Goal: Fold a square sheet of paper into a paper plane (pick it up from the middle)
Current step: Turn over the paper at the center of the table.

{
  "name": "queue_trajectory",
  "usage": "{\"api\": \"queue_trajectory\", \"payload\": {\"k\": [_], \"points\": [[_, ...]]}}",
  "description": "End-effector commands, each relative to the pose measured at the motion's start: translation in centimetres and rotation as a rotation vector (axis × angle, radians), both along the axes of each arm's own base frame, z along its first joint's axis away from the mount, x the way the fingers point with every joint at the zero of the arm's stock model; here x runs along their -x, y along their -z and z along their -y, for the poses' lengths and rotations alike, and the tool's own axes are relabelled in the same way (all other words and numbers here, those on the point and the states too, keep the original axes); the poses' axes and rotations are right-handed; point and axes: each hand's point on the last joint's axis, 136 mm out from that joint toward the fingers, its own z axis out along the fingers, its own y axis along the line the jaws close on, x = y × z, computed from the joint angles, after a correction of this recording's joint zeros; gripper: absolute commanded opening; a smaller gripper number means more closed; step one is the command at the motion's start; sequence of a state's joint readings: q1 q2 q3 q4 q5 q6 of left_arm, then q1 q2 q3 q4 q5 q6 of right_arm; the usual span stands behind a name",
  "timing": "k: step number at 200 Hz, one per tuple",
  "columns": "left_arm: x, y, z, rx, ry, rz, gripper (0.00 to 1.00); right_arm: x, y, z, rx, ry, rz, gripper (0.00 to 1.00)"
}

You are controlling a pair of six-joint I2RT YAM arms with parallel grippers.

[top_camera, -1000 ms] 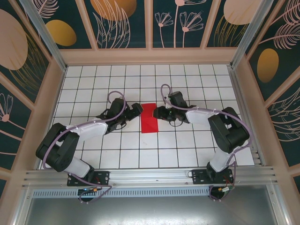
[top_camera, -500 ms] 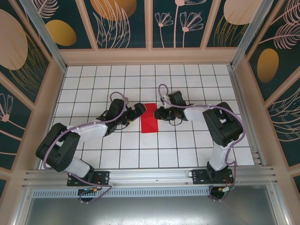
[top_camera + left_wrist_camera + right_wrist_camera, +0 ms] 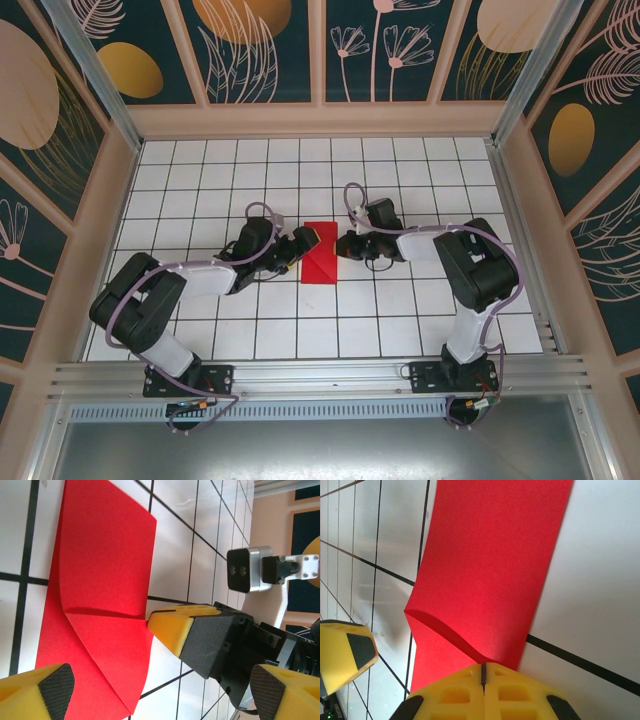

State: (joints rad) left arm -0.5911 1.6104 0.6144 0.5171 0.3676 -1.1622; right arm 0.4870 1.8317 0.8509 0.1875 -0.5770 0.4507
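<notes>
On the overhead camera I see the red sheet of paper (image 3: 320,253) lying near the middle of the white gridded table (image 3: 400,320), between the two arms. It shows as a rectangle, longer away from me than it is wide. The right pincer (image 3: 343,244) sits at the sheet's right edge, around the middle of that edge. On its own wrist camera the right pincer (image 3: 483,672) is fully closed, its yellow fingers (image 3: 455,695) pressed together with the paper's edge caught between them. From that pinch a raised ridge runs across the sheet (image 3: 490,570), and the paper bows up off the table around it. The left pincer (image 3: 300,246) is at the sheet's left edge, spread wide and gripping nothing. On its wrist camera, the left pincer (image 3: 160,680) has one finger over the left edge of the red sheet (image 3: 100,580) and the other out past the right pincer (image 3: 167,625). I cannot tell whether that finger touches the paper.
</notes>
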Motion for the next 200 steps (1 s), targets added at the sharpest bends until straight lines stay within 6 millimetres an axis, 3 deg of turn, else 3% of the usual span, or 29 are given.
{"api": "queue_trajectory", "payload": {"k": [1, 61, 64, 90, 154, 172, 200], "points": [[-0.3, -0.6, 1.4, 0.038, 0.034, 0.015, 0.88, -0.5, -1.7, 0.0, -0.044, 0.014, 0.044, 0.02], [-1.0, 0.4, 2.3, -0.001, 0.048, 0.008, 0.67, -0.6, -1.8, 0.6, -0.049, 0.035, 0.038, 0.02], [-1.0, 1.4, 2.3, -0.016, 0.050, -0.011, 0.65, -0.7, -1.8, 0.6, -0.049, 0.035, 0.039, 0.02], [-1.1, 2.5, 2.4, -0.042, 0.062, -0.025, 0.60, -0.7, -1.5, 0.7, -0.045, 0.041, 0.029, 0.02], [-1.4, 2.8, 3.3, -0.054, 0.120, 0.020, 0.41, -0.7, -1.7, 0.8, -0.052, 0.045, 0.020, 0.03], [-1.5, 3.0, 3.5, -0.068, 0.140, 0.039, 0.31, -0.7, -2.4, 0.8, -0.064, 0.052, 0.023, 0.08], [-1.8, 3.3, 3.5, -0.099, 0.165, 0.080, 0.21, -1.2, -4.6, 1.7, -0.045, 0.110, 0.065, 0.32]]}}
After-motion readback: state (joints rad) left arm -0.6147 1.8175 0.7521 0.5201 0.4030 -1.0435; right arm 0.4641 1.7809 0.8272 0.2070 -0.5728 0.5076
